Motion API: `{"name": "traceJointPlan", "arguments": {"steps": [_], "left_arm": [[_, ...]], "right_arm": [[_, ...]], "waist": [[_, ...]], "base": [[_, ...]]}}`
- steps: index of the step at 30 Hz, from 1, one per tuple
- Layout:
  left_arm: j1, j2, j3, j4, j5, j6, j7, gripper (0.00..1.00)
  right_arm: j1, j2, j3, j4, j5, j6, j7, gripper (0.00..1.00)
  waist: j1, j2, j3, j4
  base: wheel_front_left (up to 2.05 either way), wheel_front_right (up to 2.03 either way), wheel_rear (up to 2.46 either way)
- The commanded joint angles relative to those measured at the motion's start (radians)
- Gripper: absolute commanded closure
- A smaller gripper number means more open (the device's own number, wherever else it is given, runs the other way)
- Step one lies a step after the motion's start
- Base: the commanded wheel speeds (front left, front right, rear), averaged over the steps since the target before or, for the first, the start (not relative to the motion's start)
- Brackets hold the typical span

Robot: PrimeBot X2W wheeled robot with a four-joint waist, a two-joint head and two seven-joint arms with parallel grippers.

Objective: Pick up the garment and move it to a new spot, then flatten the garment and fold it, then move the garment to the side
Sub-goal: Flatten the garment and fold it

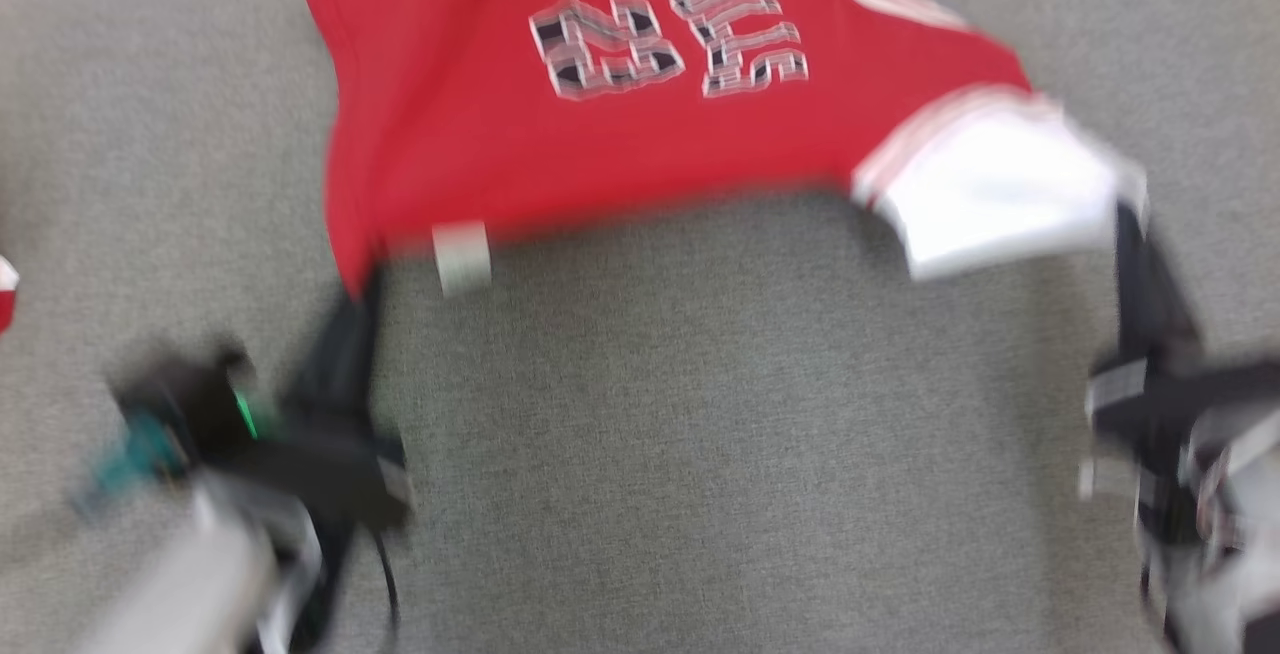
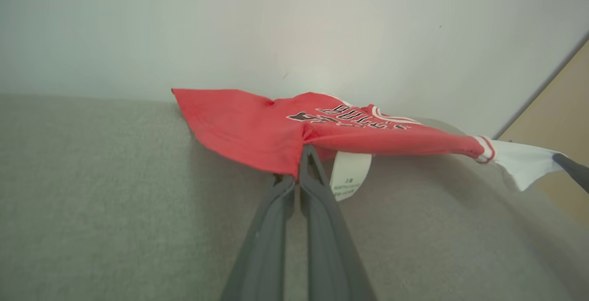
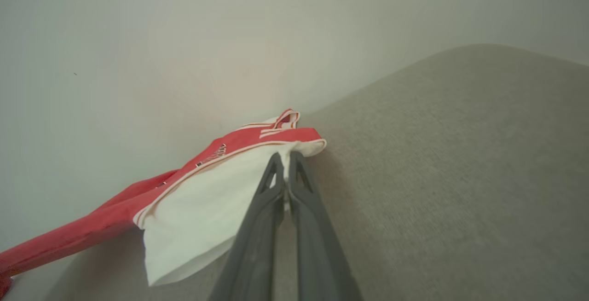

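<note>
Jaws pinching jersey (image 1: pixel 450 154), grey upholstery (image 1: pixel 700 434), white wall (image 2: pixel 276 25)

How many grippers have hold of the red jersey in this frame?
2. The left gripper pinches the jersey at its red hem corner, beside the white tag; the right gripper pinches its white sleeve. Neither grip is hidden.
</note>
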Motion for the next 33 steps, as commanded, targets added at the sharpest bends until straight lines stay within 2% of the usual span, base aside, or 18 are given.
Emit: {"name": "traceJointPlan", "arguments": {"steps": [1, 6, 13, 21, 27, 33], "left_arm": [[0.055, -0.01, 0.005, -0.005, 0.026, -0.001, -0.003, 1.0], [0.255, -0.07, 0.048, 0.025, 0.101, -0.023, -0.003, 1.0], [0.439, -0.133, 0.137, 0.077, 0.212, -0.044, -0.003, 1.0], [0.596, -0.146, 0.215, 0.062, 0.269, -0.047, -0.003, 1.0], [0.653, -0.152, 0.245, 0.061, 0.292, -0.06, -0.003, 1.0], [0.622, -0.174, 0.229, 0.052, 0.328, -0.074, -0.003, 1.0]], "right_arm": [[0.047, 0.018, -0.013, -0.015, -0.01, 0.002, -0.003, 1.0], [0.292, 0.107, -0.111, -0.071, -0.046, 0.002, 0.011, 1.0], [0.527, 0.218, -0.198, -0.156, -0.134, 0.001, 0.076, 1.0], [0.736, 0.316, -0.252, -0.3, -0.207, 0.001, 0.207, 1.0], [0.822, 0.37, -0.248, -0.393, -0.246, 0.002, 0.291, 1.0], [0.78, 0.398, -0.283, -0.445, -0.237, 0.002, 0.313, 1.0]], "waist": [[0.0004, 0.0003, -0.037, -0.002], [0.0004, 0.0003, -0.082, 0.001], [0.0004, 0.0003, -0.143, -0.002], [0.0004, 0.0003, -0.197, 0.002], [0.0004, 0.0003, -0.215, -0.005], [0.0004, 0.0003, -0.22, -0.004]], "base": [[0.0, 0.0, 0.0], [0.0, 0.0, 0.0], [0.0, 0.0, 0.0], [0.0, 0.0, 0.0], [0.0, 0.0, 0.0], [0.0, 0.0, 0.0]]}}
